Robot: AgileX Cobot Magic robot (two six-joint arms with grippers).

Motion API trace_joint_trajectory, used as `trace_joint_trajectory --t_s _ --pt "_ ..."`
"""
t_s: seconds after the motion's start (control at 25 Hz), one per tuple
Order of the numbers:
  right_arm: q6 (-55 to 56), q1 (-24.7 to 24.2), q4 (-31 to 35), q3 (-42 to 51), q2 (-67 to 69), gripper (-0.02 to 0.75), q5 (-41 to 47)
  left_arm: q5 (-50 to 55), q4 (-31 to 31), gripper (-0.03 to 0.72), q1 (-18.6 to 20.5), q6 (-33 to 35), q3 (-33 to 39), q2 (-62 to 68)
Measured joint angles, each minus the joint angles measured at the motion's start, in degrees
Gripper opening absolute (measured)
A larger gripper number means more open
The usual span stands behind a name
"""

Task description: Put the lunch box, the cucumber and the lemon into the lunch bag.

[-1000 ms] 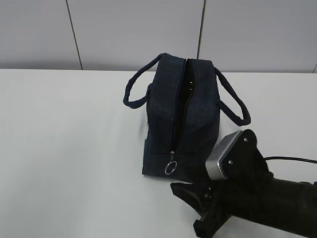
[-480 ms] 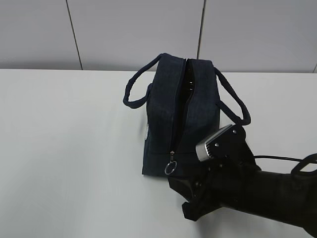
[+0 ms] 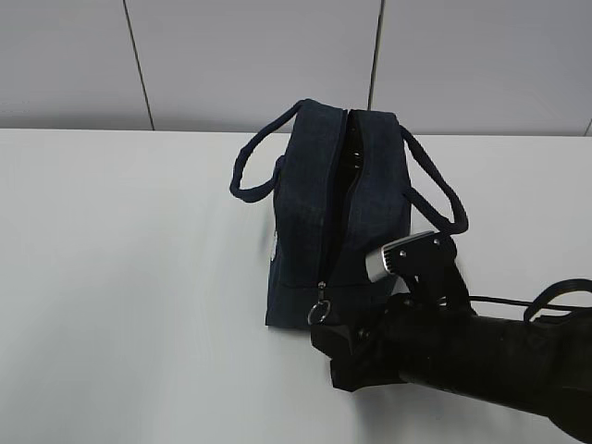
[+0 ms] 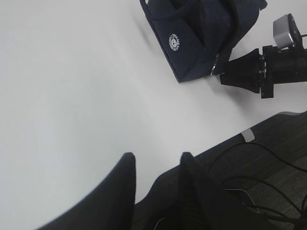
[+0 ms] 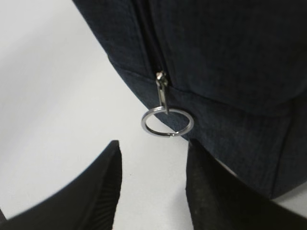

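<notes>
The dark navy lunch bag [image 3: 338,213] stands upright on the white table with its top zipper open. Its metal ring pull [image 3: 319,313] hangs at the near end. My right gripper [image 3: 322,335] is open, low on the table just in front of the ring pull. In the right wrist view the ring pull [image 5: 167,122] hangs just beyond my open right gripper [image 5: 153,146], in front of the bag [image 5: 230,57]. My left gripper [image 4: 157,155] is open and empty, far from the bag [image 4: 201,33], and is out of the exterior view. The lunch box, cucumber and lemon are out of view.
The bag's two loop handles [image 3: 250,176] stick out to either side. The white logo [image 4: 173,41] shows on the bag's side. The table's edge [image 4: 216,143] and dark floor with cables [image 4: 259,191] lie under my left gripper. A grey panel wall [image 3: 277,55] stands behind the table.
My right gripper has moved forward and left along the table, up to the ring pull at the bag's near end. The bag has not moved.
</notes>
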Motion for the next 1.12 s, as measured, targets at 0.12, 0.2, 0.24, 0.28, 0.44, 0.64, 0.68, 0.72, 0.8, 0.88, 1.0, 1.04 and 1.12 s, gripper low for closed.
trace_joint_trajectory --t_s 0.12,0.2,0.24,0.28,0.44,0.64,0.68,0.72,0.8,0.88,1.0,1.04,1.12 --pt "0.9 0.0 0.0 -0.4 1.1 0.335 -0.7 0.0 0.3 0.203 0.0 0.0 0.0 0.0" --pt "2.1 0.0 0.0 -0.9 1.7 0.335 -0.9 0.0 0.3 0.203 0.0 0.0 0.0 0.4" --pt "2.6 0.0 0.0 -1.3 1.9 0.335 -1.1 0.0 0.3 0.203 0.0 0.0 0.0 0.6" --pt "2.8 0.0 0.0 -1.6 2.2 0.335 -1.4 0.0 0.4 0.203 0.0 0.0 0.0 0.7" --pt "4.1 0.0 -0.9 -2.1 2.5 0.335 -2.6 0.0 0.4 0.203 0.0 0.0 0.0 1.3" --pt "5.7 0.0 -2.0 -2.1 2.5 0.335 -2.9 0.0 1.3 0.203 0.0 0.0 0.0 1.6" --pt "5.8 0.0 -2.0 -2.3 2.7 0.337 -3.0 0.0 1.4 0.203 0.0 0.0 0.0 1.6" --pt "5.9 0.0 -2.0 -2.5 3.2 0.34 -3.0 0.0 1.5 0.203 0.0 0.0 0.0 1.6" --pt "5.9 0.0 -2.0 -3.1 4.5 0.343 -3.0 0.0 1.7 0.203 0.0 0.0 0.0 1.6" --pt "5.9 0.0 -2.0 -3.8 5.9 0.347 -3.2 0.0 1.7 0.203 0.0 0.0 0.0 1.6" --pt "5.9 0.0 -1.6 -4.1 6.9 0.35 -3.2 0.0 1.8 0.203 0.0 0.0 0.0 1.6" --pt "5.9 0.0 -1.2 -4.3 6.9 0.35 -3.2 0.0 1.8 0.203 0.0 0.0 0.0 1.6" --pt "5.9 0.0 -0.1 -4.3 7.0 0.35 -3.3 0.0 1.8 0.204 0.0 0.0 0.0 1.6"
